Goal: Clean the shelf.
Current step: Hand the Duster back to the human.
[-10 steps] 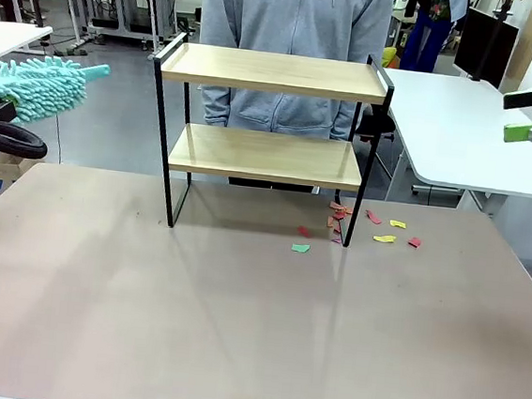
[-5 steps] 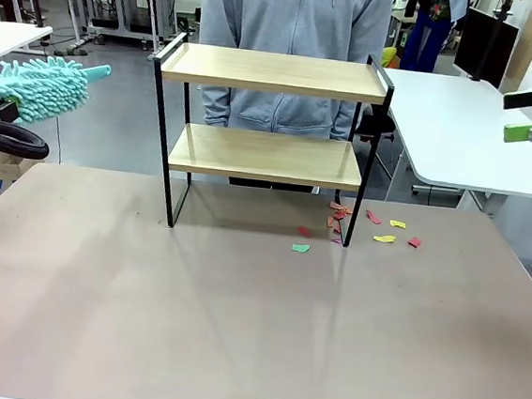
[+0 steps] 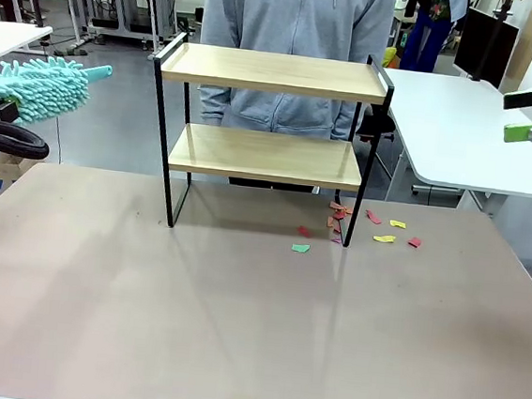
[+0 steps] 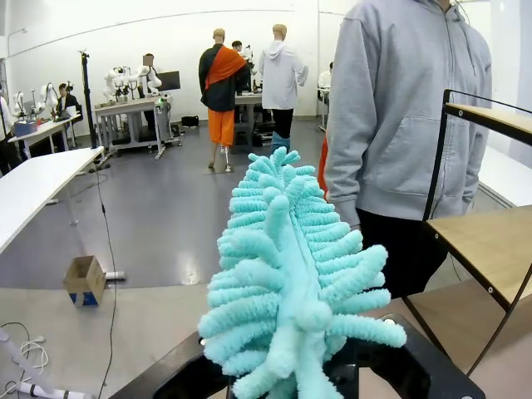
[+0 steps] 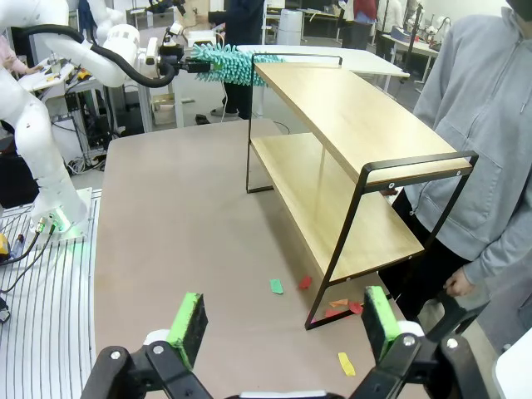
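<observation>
1. The shelf stands upright toward the far side of my table, directly in front of a person in a grey hoodie who waits behind it.
2. It is a small two-tier rack: two light wooden boards set in a thin black metal frame, with a raised black rail at each short end of the top board.
3. Both boards look bare, their pale grain showing from end to end in the right wrist view, where the frame's front leg meets the table beside the scraps.
4. Small paper scraps in red, orange, yellow and green lie on the table around the shelf's right front leg, a green one nearest my side.
5. My left hand is clenched on a teal fluffy duster, held in the air at the table's left edge, well apart from the shelf, its fronds pointing toward the rack.
6. My right hand hangs released with its green pads spread wide, holding nothing, off to the table's right side and high above the surface.
7. From that hand's own camera, the shelf sits ahead between the two fingers, with the scraps just below it.
</observation>
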### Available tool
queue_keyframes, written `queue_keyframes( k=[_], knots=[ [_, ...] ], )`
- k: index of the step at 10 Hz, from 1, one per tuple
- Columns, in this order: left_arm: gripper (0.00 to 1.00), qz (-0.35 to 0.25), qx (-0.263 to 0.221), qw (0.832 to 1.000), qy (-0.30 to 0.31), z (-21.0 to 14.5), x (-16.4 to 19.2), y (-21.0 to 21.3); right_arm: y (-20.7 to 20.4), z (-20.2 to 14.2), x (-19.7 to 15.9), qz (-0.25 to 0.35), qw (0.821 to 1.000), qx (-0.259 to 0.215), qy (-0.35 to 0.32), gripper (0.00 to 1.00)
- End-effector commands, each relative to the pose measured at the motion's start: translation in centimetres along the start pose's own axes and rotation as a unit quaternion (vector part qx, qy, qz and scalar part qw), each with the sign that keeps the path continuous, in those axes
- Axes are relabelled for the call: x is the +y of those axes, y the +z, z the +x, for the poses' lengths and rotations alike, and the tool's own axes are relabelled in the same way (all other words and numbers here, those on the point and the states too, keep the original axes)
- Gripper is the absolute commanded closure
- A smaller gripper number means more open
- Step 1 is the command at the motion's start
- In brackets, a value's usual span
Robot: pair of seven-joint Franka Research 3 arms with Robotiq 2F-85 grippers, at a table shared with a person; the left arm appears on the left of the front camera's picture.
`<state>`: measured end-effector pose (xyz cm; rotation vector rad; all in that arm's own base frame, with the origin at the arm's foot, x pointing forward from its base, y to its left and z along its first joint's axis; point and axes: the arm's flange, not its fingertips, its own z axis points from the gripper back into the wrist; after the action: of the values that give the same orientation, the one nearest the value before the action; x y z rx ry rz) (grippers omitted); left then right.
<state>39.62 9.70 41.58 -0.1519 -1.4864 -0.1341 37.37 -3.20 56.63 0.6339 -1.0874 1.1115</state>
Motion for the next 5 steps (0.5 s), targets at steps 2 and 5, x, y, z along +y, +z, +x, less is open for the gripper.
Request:
queue_keyframes(
  k=[2,5],
  knots=[
    [0.83,0.001,-0.004,1.0,-0.002,0.16,0.0,-0.01,0.0,0.26,-0.04,-0.003,1.0,-0.01,0.005,0.0],
    [0.83,0.001,-0.004,1.0,-0.002,0.16,0.0,-0.01,0.0,0.26,-0.04,-0.003,1.0,-0.01,0.005,0.0]
  ],
)
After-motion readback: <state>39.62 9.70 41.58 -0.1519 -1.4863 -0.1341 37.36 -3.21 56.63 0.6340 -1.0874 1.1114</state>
